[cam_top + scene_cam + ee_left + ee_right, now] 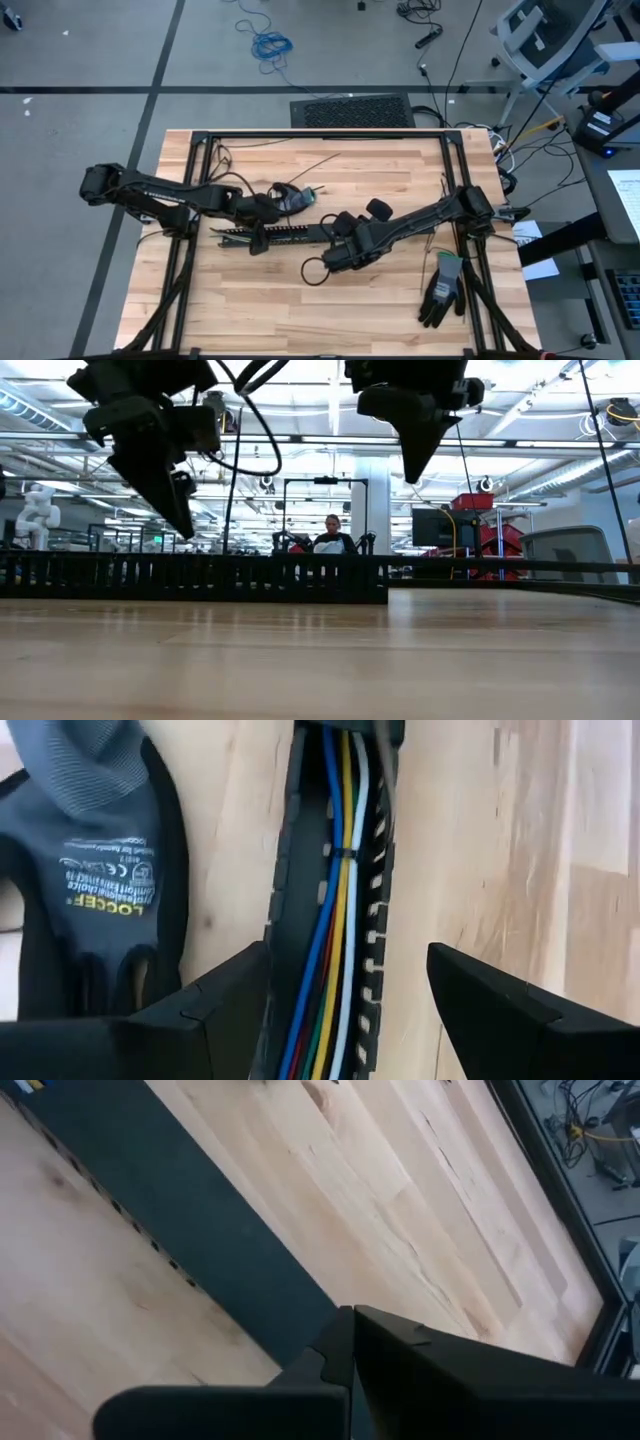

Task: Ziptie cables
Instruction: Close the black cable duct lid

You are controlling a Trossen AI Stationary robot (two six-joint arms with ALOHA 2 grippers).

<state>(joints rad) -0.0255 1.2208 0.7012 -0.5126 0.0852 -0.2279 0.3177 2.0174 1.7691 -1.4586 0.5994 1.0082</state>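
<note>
The cables point(335, 920), thin blue, yellow, white, red and green wires, lie side by side inside the black slotted duct point(270, 236), which rests flat on the wooden table. A thin black band point(345, 853) crosses the wires. My left gripper point(348, 960) hangs open above the duct, one finger on each side of it, touching nothing. In the low view it point(165, 490) is clear of the duct point(200, 575). My right gripper point(345, 1320) is shut and empty. It hovers above the table near the duct's right end point(335, 255).
A grey-and-black work glove point(80, 870) lies right beside the duct. Another glove point(445, 290) lies at the near right of the table. A black frame point(320, 133) runs around the tabletop. Bare wood is open along the near edge.
</note>
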